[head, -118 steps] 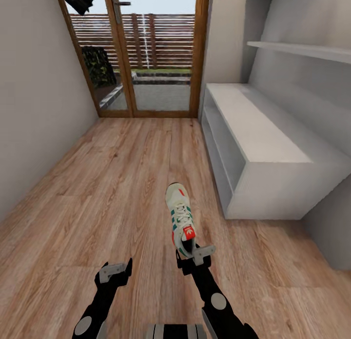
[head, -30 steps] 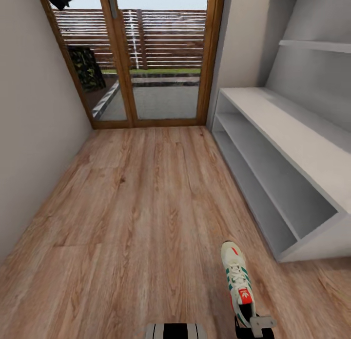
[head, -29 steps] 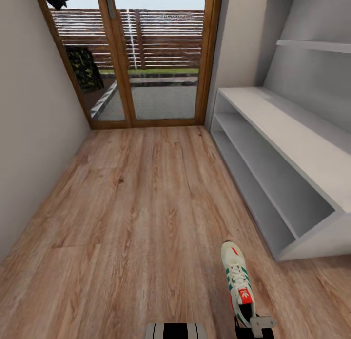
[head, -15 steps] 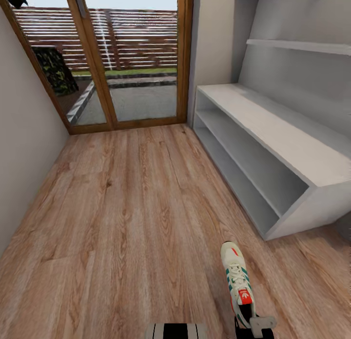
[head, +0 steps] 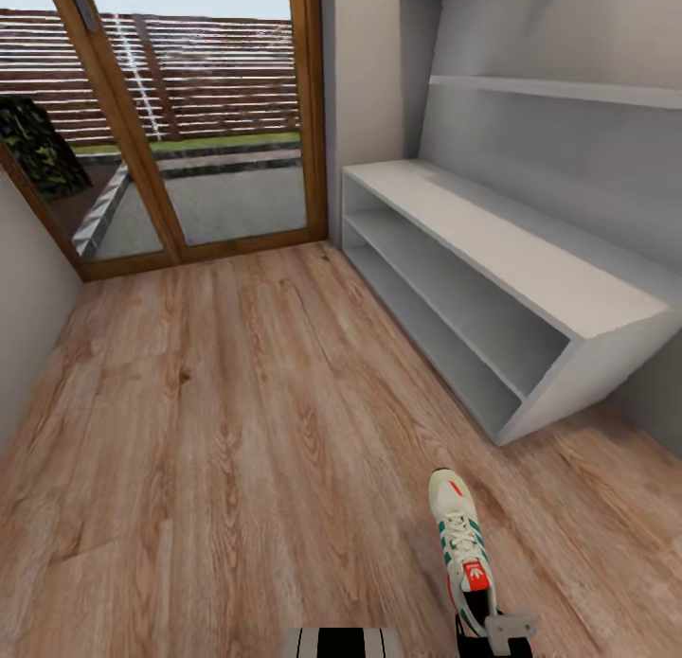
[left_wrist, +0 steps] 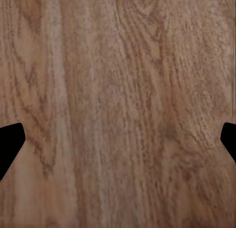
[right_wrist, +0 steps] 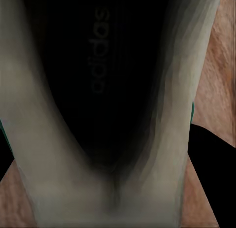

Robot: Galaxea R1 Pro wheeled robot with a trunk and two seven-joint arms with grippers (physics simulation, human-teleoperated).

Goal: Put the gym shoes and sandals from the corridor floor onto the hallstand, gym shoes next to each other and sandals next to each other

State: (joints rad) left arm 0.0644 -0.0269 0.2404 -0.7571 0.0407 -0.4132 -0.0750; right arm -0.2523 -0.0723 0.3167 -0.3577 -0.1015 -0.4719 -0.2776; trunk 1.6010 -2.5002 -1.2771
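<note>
The right gripper [head: 488,630] grasps one gym shoe [head: 460,541] by its heel above open corridor floor [head: 237,431], short of the hallstand [head: 530,270]'s near corner; left gripper [left_wrist: 118,139] spread wide.

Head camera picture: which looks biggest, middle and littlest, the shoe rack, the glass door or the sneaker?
1. Shoe rack, which looks largest, though it stands nearer than the door.
2. Glass door, cut off by the picture's edge, so its place is unsure.
3. Sneaker, clearly smallest, held by the right hand.
</note>
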